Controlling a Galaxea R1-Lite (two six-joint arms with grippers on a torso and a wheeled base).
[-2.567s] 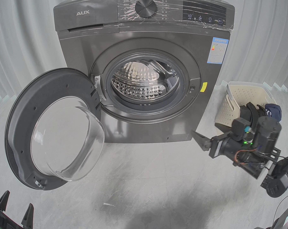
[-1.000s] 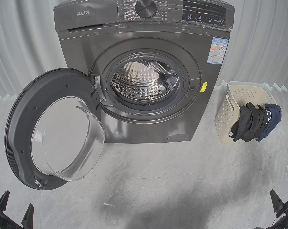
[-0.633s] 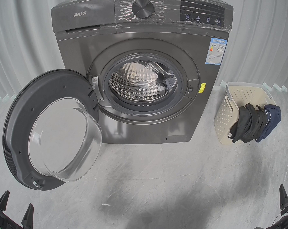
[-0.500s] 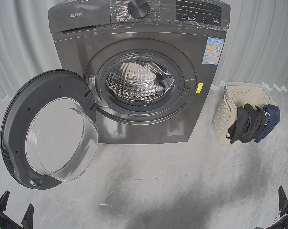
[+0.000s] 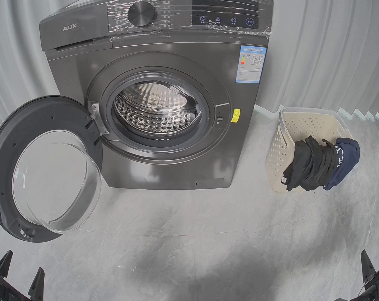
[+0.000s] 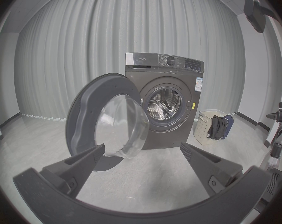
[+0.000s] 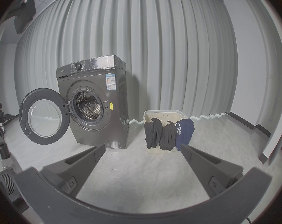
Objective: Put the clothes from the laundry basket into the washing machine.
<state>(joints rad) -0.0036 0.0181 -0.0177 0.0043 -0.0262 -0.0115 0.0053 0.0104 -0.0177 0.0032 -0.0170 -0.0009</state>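
Observation:
The grey washing machine [image 5: 156, 42] stands with its round door [image 5: 39, 118] swung wide to the left, and its steel drum [image 5: 154, 105] holds nothing. To its right a cream laundry basket [image 5: 310, 116] sits on the floor. Black clothes [image 5: 310, 164] and a navy garment [image 5: 344, 159] hang over the basket's near rim. My left gripper [image 5: 21, 270] is open at the lower left, far from the door. My right gripper [image 5: 375, 256] is open at the lower right, well short of the basket. The right wrist view faces the basket [image 7: 164, 112] and black clothes [image 7: 161, 134] between the open right gripper [image 7: 142, 147].
A pleated grey curtain [image 5: 323, 42] runs behind the washing machine and basket. The open door juts out over the floor on the left. Bare grey floor [image 5: 197, 239] lies between me and the machine and basket.
The right arm has pulled back from beside the basket to the lower right. The head camera has since turned, so the whole scene sits further left. The clothes have not moved.

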